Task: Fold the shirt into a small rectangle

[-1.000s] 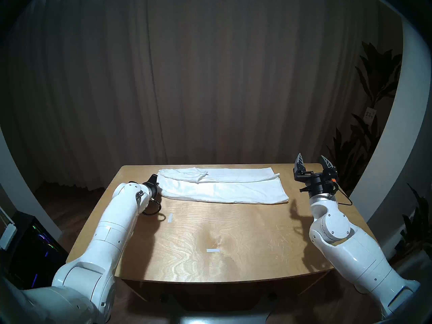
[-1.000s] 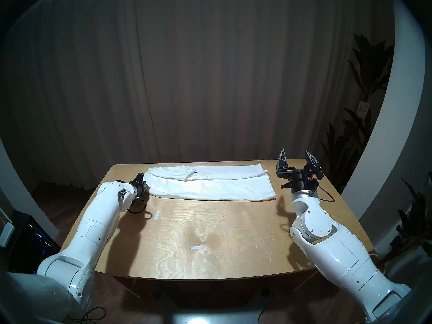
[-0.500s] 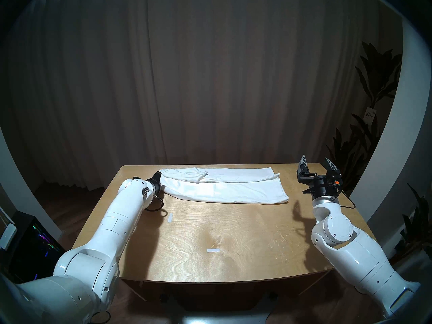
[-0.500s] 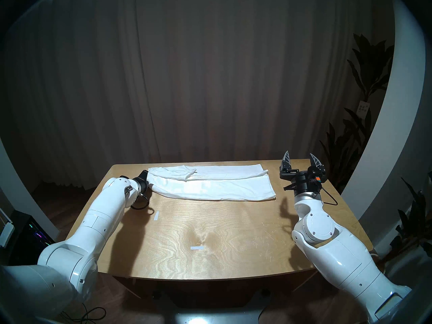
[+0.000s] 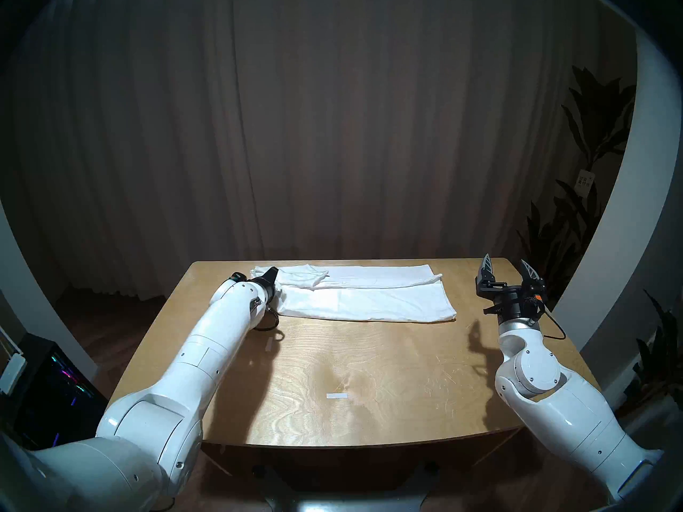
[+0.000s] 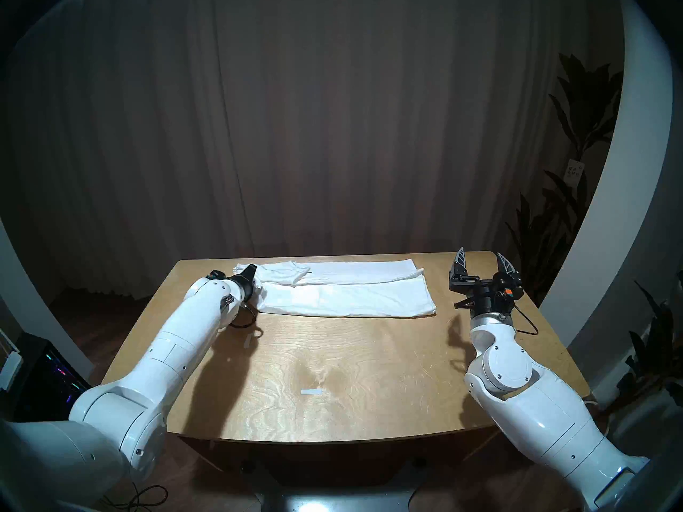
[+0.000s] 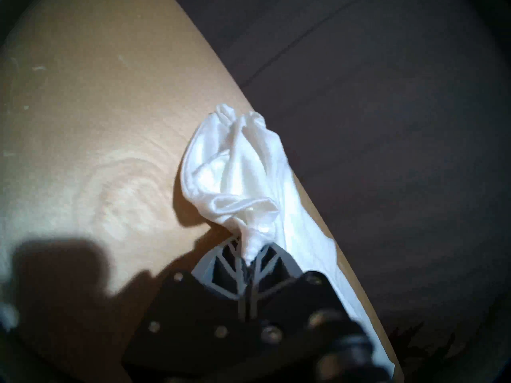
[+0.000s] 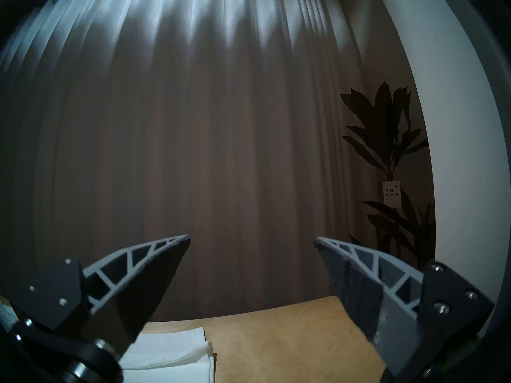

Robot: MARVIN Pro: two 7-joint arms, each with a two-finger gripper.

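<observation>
Left hand [image 7: 249, 259]: fingers closed flat together, pinching a bunched corner of the white cotton shirt [image 5: 366, 297] at the shirt's left end. Pinched fabric gathered into a crumpled peak above the fingertips in the left wrist view, lying near the far edge of the light plywood worktop [image 5: 369, 371]. In the head views, left hand [image 5: 271, 278] low over the worktop's far-left area, on the shirt's left end.

Right hand [image 8: 251, 243]: fingers spread wide apart, holding nothing, touching nothing. Raised above the worktop's far-right corner [image 5: 508, 269], fingertips pointing forward, just beside the shirt's right end but clear of it.

Shirt: folded into a long band across the far part of the worktop, lengthwise from left to right, upper layers overlapping along the far side. Right end flat and square; left end puckered at the grip. No lettering visible on the exposed surface.

Two small white tape strips [image 5: 337, 395] on bare worktop nearer the robot, well apart from the shirt.
</observation>
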